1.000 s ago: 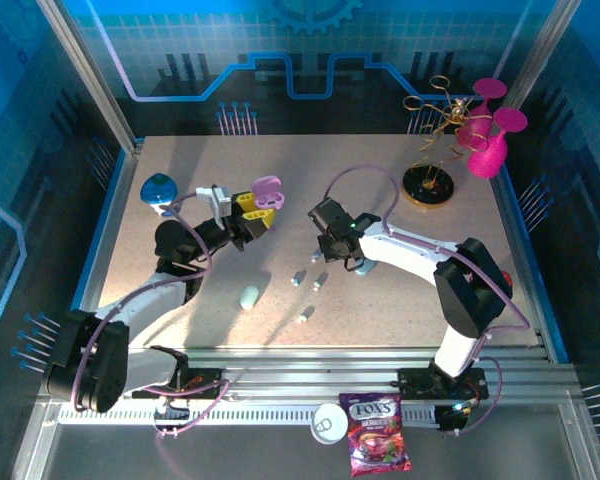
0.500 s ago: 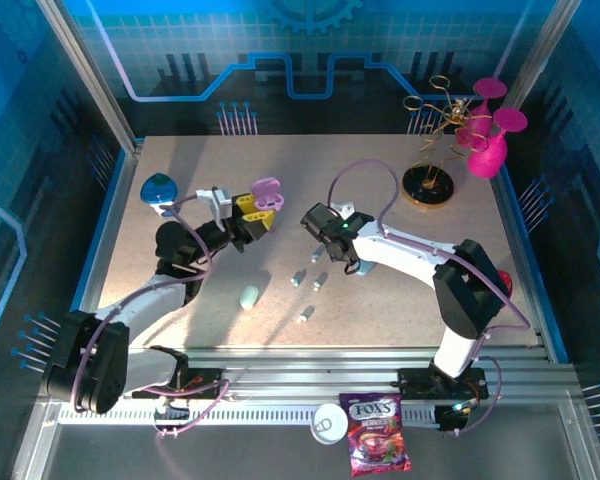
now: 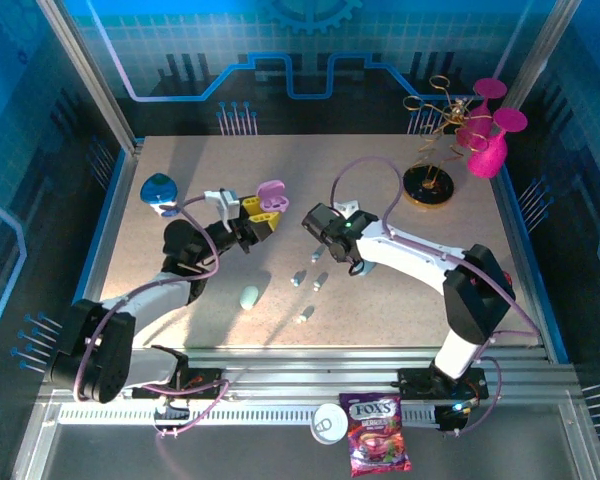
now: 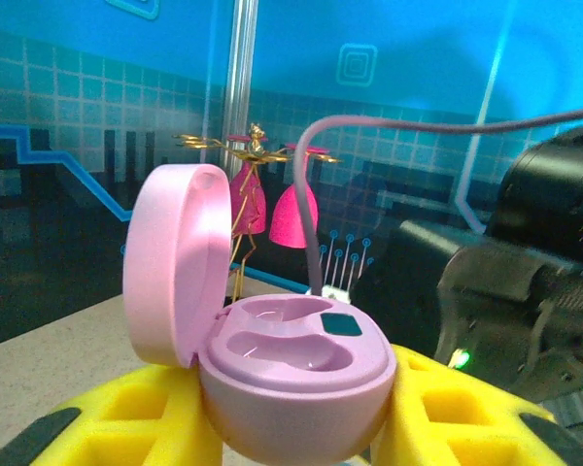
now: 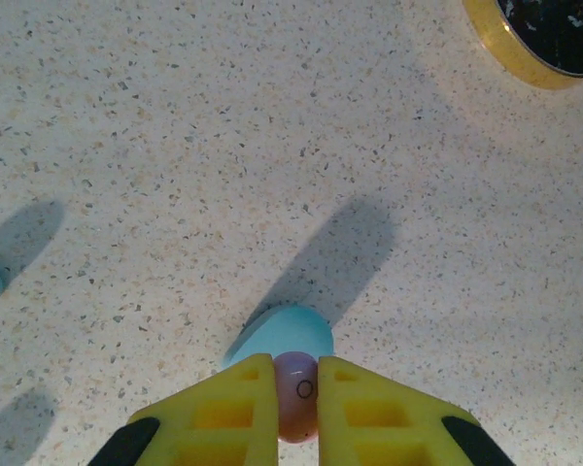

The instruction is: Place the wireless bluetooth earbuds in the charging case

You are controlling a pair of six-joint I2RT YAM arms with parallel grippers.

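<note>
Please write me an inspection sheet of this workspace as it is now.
Surface: speckled table, no spill seen.
Job's things: open pink case, wells empty, in the left gripper; one earbud in the right gripper; four loose earbuds on the table.
Clutter: teal case, blue case, gold wire stand, pink ornament, candy bag on the front rail.
Grippers: both jaws closed on their loads.
Cables: purple cables loop over both arms, no snag seen.
Surroundings: blue panelled walls.
</note>
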